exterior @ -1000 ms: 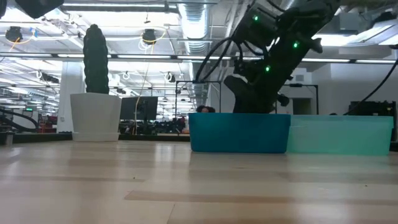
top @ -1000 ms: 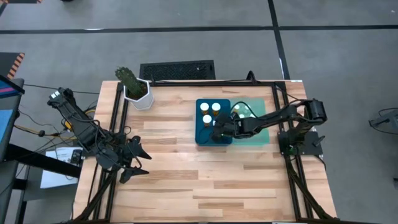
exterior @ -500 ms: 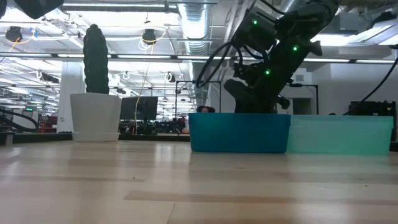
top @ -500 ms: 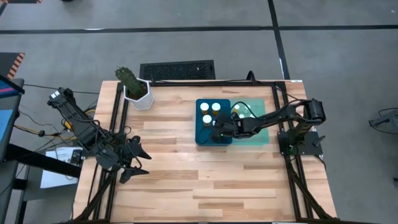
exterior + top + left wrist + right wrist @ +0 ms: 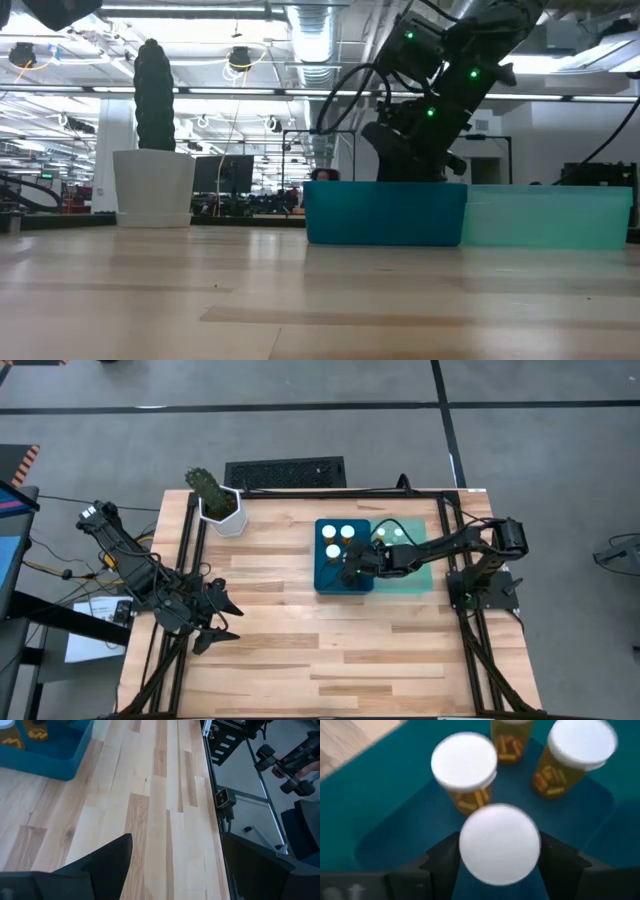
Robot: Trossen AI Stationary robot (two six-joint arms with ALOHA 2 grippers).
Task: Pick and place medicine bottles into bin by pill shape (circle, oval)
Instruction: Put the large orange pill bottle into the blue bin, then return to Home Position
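Looking down on the table (image 5: 300, 660), counted two bins touching side by side: one blue bin (image 5: 322, 572) and one teal bin (image 5: 425, 575), the teal one nearer the right arm's base. Counted four bottles (image 5: 464, 761) in the blue bin through the right wrist camera, all upright, all amber with white caps. Made out oval orange pills in three of them. Found the fourth bottle (image 5: 500, 843) standing nearest the lens, its cap hiding its contents.

Placed the right claw (image 5: 350, 567) low inside the blue bin, straddling that fourth bottle at cap height. Could not tell whether it gripped the bottle or merely stood just clear of it.

Picked out two white caps in the teal bin from above, with the right arm crossing over the rest of that bin. Saw none of the bottles from table height, only the two bin walls with the right arm dipping behind the blue one.

Noted the left claw (image 5: 228, 622) spread wide and holding nothing, over the table's left edge, well apart from both bins.

Counted one cactus (image 5: 207, 487) in one white pot (image 5: 228, 520) at the far left corner.
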